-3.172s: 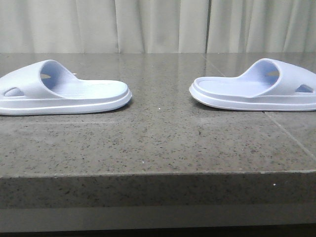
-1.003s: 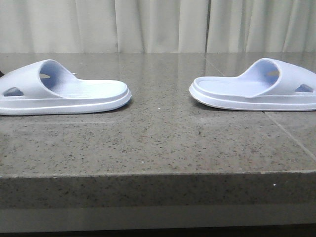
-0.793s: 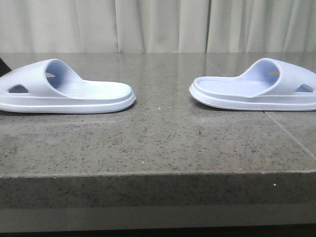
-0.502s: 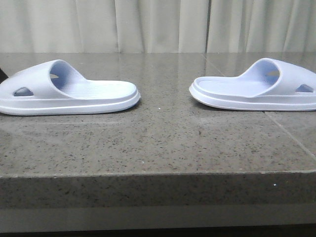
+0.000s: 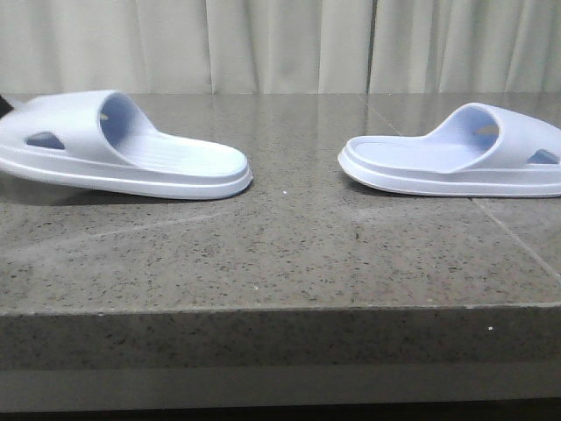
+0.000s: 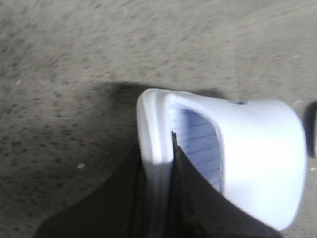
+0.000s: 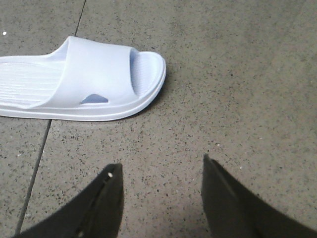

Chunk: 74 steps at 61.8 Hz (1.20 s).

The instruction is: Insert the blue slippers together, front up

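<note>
While left pincer (image 6: 157, 198) clamps left slipper (image 5: 123, 145) rim, right pincer (image 7: 161, 196) gapes, holding nil.

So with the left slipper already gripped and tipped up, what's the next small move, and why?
Probably keep lifting the left slipper clear of the table: its heel end still touches. The left gripper pinches its toe rim; the right gripper hangs open, short of the right slipper.

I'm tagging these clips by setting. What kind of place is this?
Probably an indoor test bench or staged room, not a home. The slippers lie on a polished speckled stone countertop with a plain pale curtain behind, and nothing else furnishes it.
</note>
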Motion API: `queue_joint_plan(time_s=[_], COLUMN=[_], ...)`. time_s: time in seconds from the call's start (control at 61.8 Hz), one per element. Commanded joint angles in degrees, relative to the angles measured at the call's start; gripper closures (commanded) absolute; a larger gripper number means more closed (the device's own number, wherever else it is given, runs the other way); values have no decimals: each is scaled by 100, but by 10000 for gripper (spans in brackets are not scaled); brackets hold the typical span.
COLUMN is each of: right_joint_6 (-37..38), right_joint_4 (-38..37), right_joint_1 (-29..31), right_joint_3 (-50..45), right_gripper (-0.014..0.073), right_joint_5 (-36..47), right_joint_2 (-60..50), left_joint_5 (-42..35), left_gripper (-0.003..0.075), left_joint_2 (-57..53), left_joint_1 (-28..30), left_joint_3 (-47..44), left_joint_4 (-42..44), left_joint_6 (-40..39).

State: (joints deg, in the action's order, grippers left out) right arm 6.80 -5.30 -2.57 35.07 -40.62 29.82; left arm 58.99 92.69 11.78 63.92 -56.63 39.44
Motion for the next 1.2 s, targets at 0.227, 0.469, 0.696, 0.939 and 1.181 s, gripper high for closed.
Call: queue_joint_plan(time_s=[0.227,0.469,0.696,0.939,1.181], right_joint_6=[28,28,-18,-2080,-4312], right_joint_4=[-24,-29,170,3027,5689], right_joint_1=[45,125,1276,2836,3292], right_joint_3=[468,1374,2229,2307,2307], right_gripper=[197,197,197,197,198], right_joint_5=[-179,-629,-956,-930,-1106], right_joint_2=[427,1691,2758,3744,4804], left_joint_5=[114,114,103,103,103], left_gripper=[741,741,741,741,741], left_joint_2=[-1887,-2101,-2101,-2101,-2101], left_joint_1=[-36,-36,-36,-36,-36], left_joint_3=[-951,-1030,-1030,-1030,-1030], left_joint_4=[-1056,-1018,-1003,-1003,-1003], left_joint_6=[651,651,662,675,675])
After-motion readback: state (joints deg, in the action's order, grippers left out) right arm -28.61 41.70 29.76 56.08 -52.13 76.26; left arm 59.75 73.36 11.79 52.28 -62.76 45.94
